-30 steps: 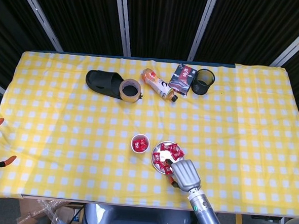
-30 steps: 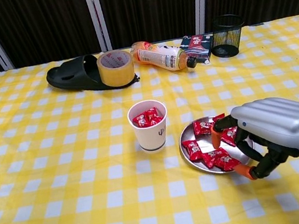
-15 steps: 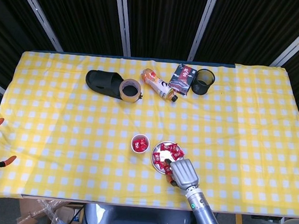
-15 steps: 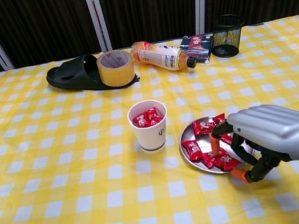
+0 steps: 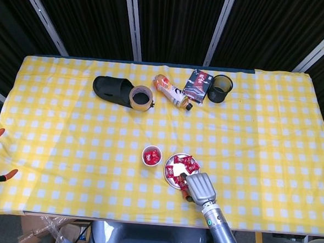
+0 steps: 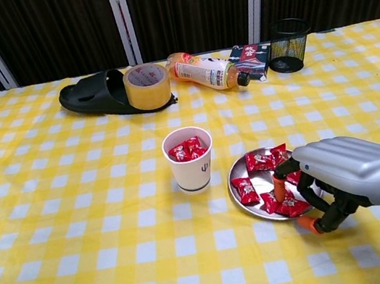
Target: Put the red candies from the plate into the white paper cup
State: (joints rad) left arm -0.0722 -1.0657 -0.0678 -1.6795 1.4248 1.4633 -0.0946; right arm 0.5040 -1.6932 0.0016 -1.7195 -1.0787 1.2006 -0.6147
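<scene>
Several red candies lie on the plate, and more sit in the white paper cup just to its left. Your right hand is over the plate's right side, fingers curled down onto the candies; you cannot tell if it holds one. A shoe lies far back on the tabletop.
</scene>
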